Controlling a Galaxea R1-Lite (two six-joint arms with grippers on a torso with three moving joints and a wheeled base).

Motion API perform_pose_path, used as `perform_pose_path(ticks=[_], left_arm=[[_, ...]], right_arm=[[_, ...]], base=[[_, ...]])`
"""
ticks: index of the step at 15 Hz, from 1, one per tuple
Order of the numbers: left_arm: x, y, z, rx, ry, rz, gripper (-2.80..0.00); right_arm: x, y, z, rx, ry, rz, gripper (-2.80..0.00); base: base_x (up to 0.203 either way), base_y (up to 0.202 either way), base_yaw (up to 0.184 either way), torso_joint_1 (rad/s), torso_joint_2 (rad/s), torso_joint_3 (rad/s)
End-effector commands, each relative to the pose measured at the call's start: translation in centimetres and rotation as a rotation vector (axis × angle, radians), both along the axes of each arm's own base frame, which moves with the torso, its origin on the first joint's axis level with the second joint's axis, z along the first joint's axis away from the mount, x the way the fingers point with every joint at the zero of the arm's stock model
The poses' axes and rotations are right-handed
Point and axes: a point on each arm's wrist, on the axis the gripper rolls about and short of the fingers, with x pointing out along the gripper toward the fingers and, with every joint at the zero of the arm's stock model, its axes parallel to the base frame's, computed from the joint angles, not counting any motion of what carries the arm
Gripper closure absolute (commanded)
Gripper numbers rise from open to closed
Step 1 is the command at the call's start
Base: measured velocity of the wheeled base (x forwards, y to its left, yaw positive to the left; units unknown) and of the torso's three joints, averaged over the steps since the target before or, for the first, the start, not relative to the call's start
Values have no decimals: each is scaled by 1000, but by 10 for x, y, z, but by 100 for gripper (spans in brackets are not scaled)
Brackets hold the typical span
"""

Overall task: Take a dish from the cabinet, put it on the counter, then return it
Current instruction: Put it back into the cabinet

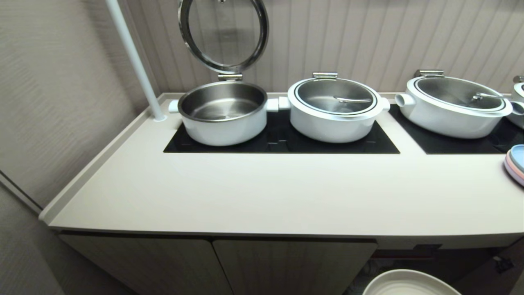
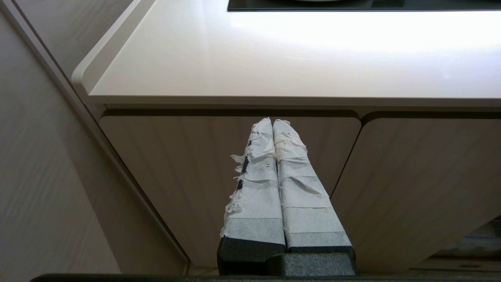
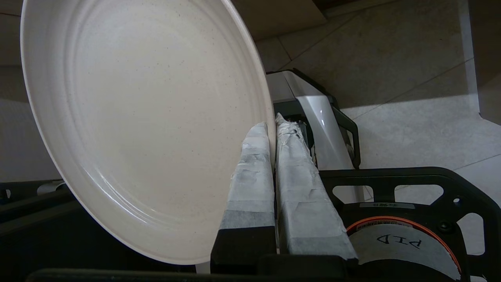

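Right pincer clamped tight on dish rim.

Cream counter: four white pots, pastel plates.

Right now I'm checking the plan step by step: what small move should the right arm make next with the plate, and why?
Probably lift it. The right gripper is clamped on the rim of the off-white plate, which in the head view sits below the counter's front edge, so it must rise before it can be set down on the bare worktop.
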Motion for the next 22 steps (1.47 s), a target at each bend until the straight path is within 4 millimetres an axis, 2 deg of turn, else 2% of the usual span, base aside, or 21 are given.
perform_pose_path(ticks=[1, 5, 11, 22], left_arm=[[0, 0, 0, 0, 0, 0, 0], [0, 0, 0, 0, 0, 0, 0], [0, 0, 0, 0, 0, 0, 0], [0, 0, 0, 1, 0, 0, 0]], right_arm=[[0, 0, 0, 0, 6, -3, 0], [0, 0, -1, -1, 7, -3, 0], [-1, 0, -1, 0, 2, -4, 0], [0, 0, 0, -2, -1, -6, 0]], base=[[0, 0, 0, 0, 0, 0], [0, 0, 0, 0, 0, 0], [0, -130, 6, 0, 3, 1], [0, 0, 0, 0, 0, 0]])
